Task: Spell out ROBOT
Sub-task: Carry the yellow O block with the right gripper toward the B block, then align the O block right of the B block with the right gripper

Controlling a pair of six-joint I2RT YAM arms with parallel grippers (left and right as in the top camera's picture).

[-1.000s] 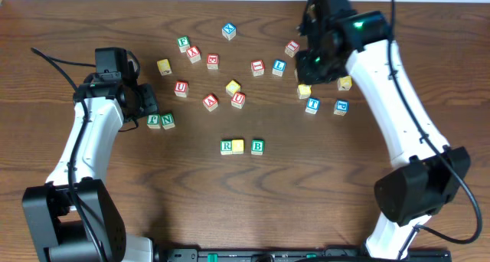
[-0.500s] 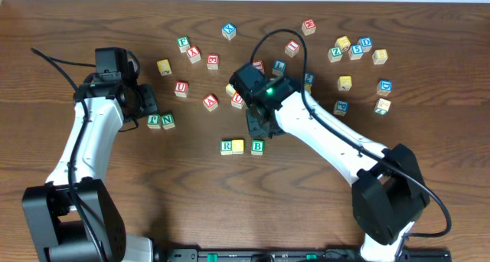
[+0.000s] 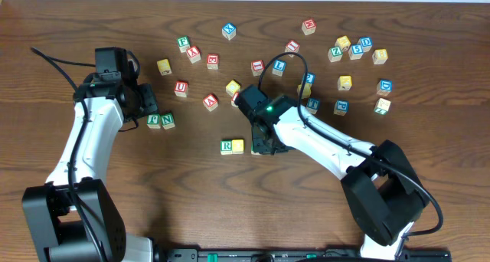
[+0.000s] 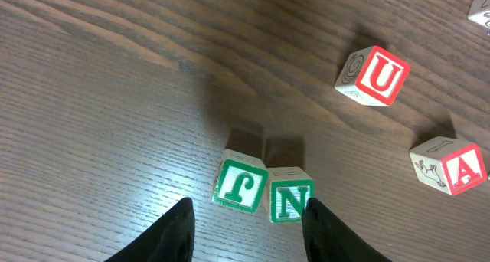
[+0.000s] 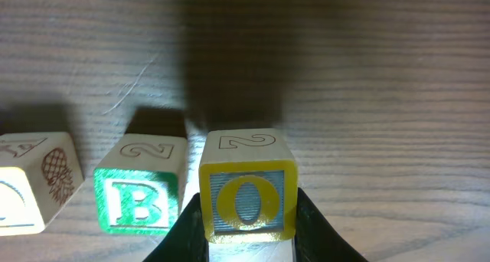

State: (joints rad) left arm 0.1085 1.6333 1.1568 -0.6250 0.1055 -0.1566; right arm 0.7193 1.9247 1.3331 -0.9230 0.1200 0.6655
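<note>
Overhead: the right arm's wrist covers the right gripper (image 3: 265,145) and its load, and the B cube is hidden under it too. R cube (image 3: 227,146) and first yellow cube (image 3: 238,145) touch, mid-table toward the front edge. T cube (image 3: 312,103) sits further back, partly behind a cable. Vs half a sec ago, the arm has dropped over the row's right end. The left gripper (image 3: 150,103) is unmoved by J cube (image 3: 154,121) and N cube (image 3: 168,121).

Left wrist: fingers (image 4: 174,235) are cut off at the bottom, apart, nothing between.

Right wrist: fingers clamp O cube (image 5: 247,201), just right of B cube (image 5: 138,202).
</note>
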